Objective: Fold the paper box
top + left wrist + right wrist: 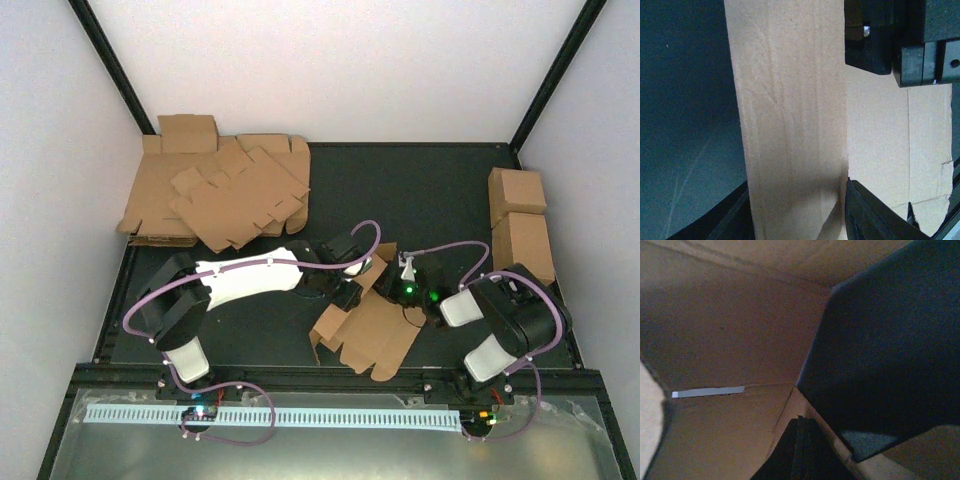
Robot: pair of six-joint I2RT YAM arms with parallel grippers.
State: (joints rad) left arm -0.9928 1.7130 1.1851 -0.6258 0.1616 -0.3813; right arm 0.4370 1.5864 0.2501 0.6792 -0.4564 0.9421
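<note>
Currently, the paper box (365, 335) is being carried by the dark table (440, 190), near its front edge and between the two arms, and it is lying mostly flat with its flaps spread out. One upright panel of it is being grasped by the left gripper (797, 217). In the left wrist view this brown strip is being pressed from both sides by the black fingers (872, 215), while more of the sheet is lying flat behind it. The right gripper (800, 447) is being held clenched, with its fingers pressed together and its tip set against the cardboard just beside a crease. Whether any sheet is being pinched there cannot be told. In the top view both grippers are being held close together over the far edge of the box. A heap of cardboard sheets (215, 195) is lying in the far left corner. Two cardboard cuboids (520, 215) are standing along the right edge, well apart from the box.
</note>
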